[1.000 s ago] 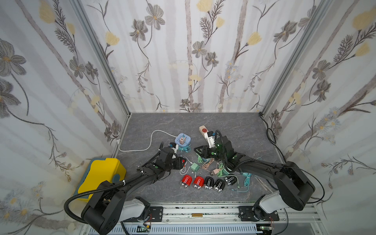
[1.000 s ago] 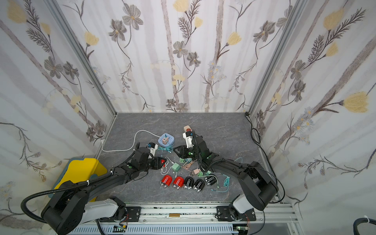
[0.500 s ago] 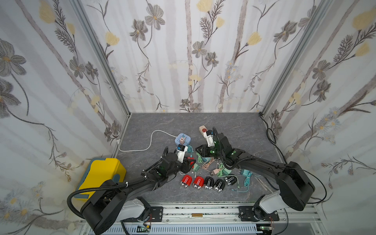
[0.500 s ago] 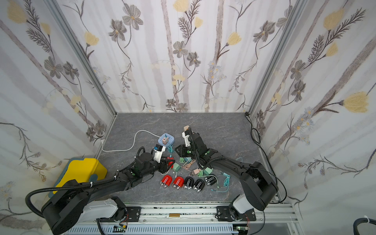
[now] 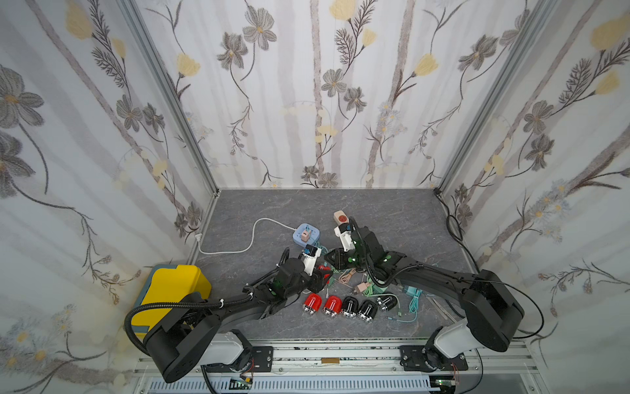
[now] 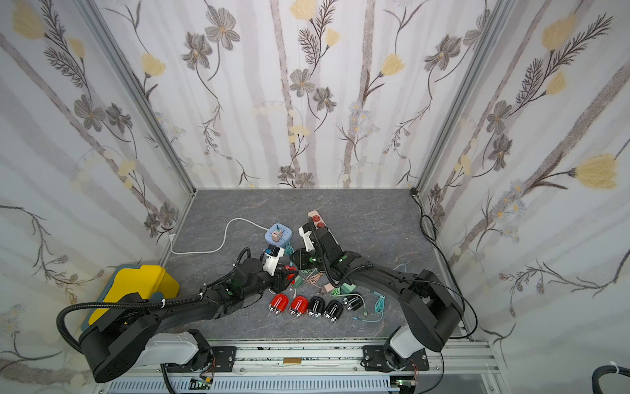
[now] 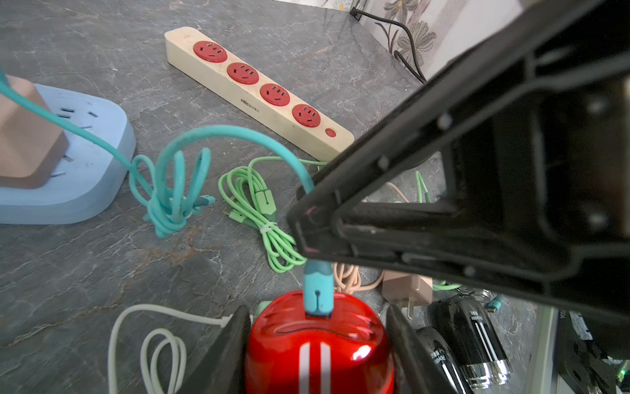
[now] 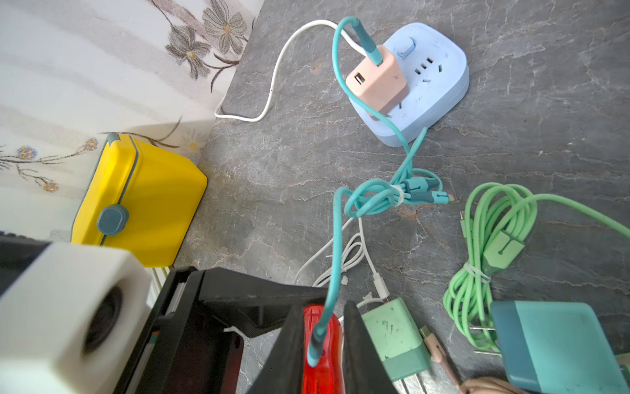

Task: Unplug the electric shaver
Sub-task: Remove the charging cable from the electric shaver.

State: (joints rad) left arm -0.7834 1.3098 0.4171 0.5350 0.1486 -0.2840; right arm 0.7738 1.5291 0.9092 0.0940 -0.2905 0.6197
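The right tool has narrowed around the teal cable plug, bite uncertain, while the left tool clamps the glossy red electric shaver: pull looks next.

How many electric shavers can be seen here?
6. In a front row: two red shavers, three black shavers. A third red shaver sits in the left gripper. The arms may hide more.

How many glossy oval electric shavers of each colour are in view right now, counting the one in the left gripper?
red glossy oval shavers: 3, one clamped in the left gripper
black glossy oval shavers: 3
Total: 6
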